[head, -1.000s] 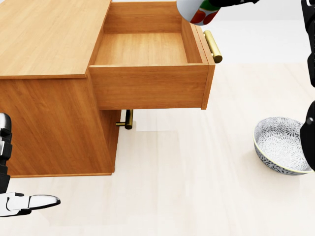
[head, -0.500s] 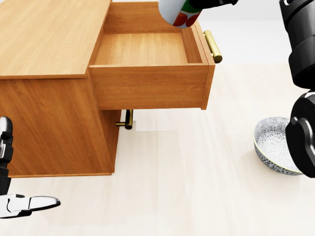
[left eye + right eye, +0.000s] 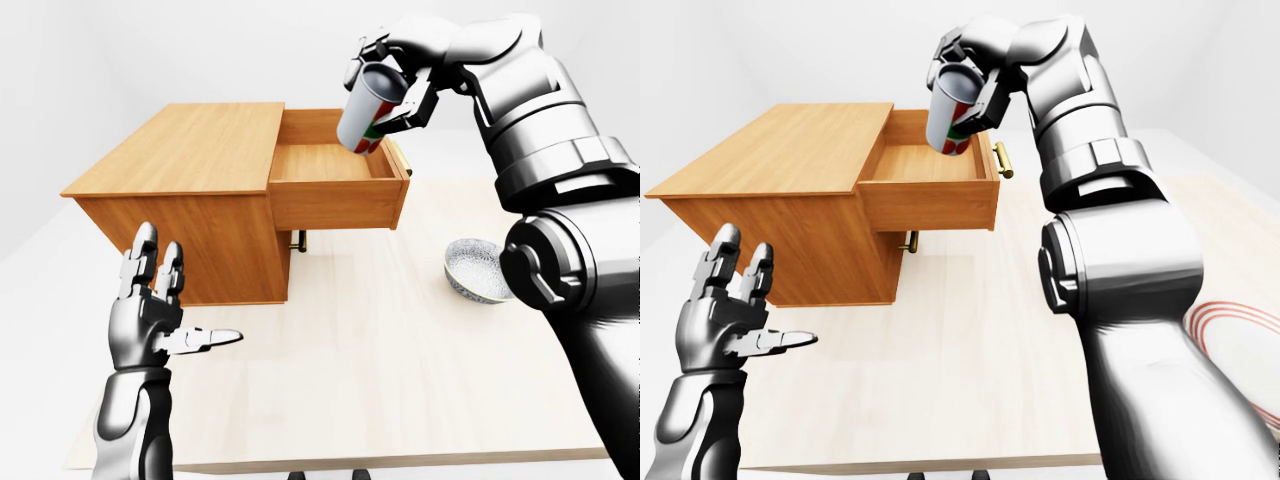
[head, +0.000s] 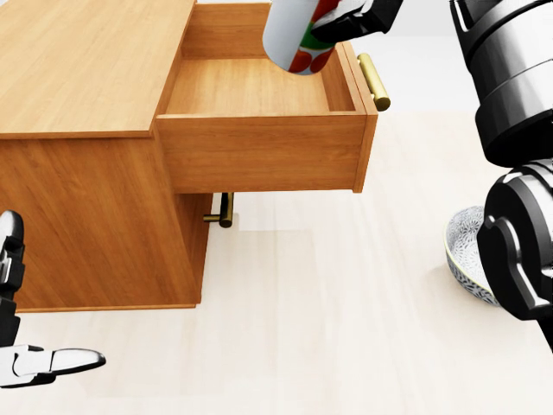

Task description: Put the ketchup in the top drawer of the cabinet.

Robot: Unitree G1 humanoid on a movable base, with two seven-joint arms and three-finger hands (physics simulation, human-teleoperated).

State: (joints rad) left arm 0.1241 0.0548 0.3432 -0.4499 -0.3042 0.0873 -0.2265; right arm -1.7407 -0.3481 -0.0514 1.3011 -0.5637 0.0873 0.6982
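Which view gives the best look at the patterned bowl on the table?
The left-eye view: the bowl shows whole, sitting on the table to the right of the cabinet. In the head view the right arm covers its right part at the frame edge. In the right-eye view that arm hides it entirely.

1. The right arm [image 3: 560, 190] is built of glossy black segments: ribbed cylindrical sleeves and a large round joint cap.
2. The right hand [image 3: 395, 75] has dark, blocky finger links.
3. The left hand [image 3: 152, 315] shows three jointed metallic fingers with black knuckle pieces and pale tips.
4. Below it, the left forearm [image 3: 130, 430] is smooth chrome with a darker inset panel.
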